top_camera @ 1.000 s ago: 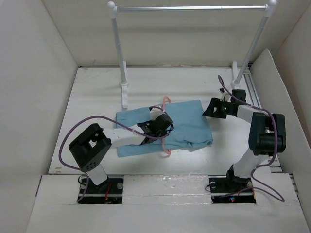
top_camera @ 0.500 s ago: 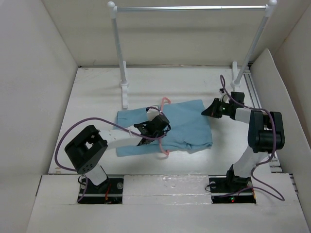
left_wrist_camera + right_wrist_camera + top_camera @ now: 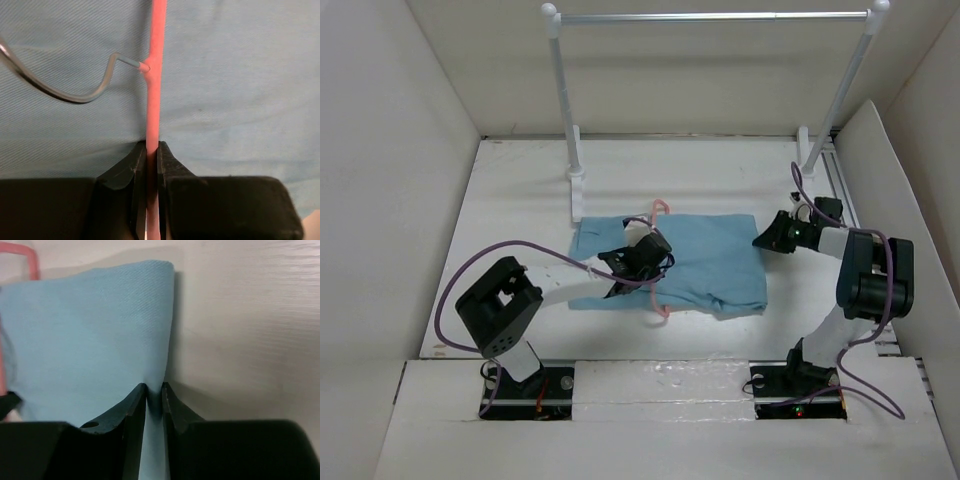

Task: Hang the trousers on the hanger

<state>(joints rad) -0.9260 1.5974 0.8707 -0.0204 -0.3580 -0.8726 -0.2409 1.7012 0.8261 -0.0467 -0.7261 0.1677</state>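
The light-blue trousers (image 3: 705, 262) lie flat on the white table, wrinkled, and fill the left wrist view (image 3: 240, 75). The pink hanger (image 3: 660, 305) lies across them, its metal hook (image 3: 75, 92) curving to the left. My left gripper (image 3: 653, 262) is shut on the hanger's pink bar (image 3: 155, 75), with the bar squeezed between the jaws (image 3: 152, 150). My right gripper (image 3: 765, 239) is shut on the right edge of the trousers (image 3: 90, 330), a fold of cloth pinched between its fingers (image 3: 154, 390). A corner of the hanger (image 3: 31, 260) shows at the top left there.
A silver-white garment rail (image 3: 710, 16) stands at the back on two upright posts (image 3: 563, 110), (image 3: 842, 90). White walls close in the table (image 3: 510, 200) on the left, back and right. Purple cables loop off both arms.
The right gripper has shut on the right edge of the trousers and drawn it to the right, so the cloth has slid rightward. The left gripper has kept its hold on the hanger.
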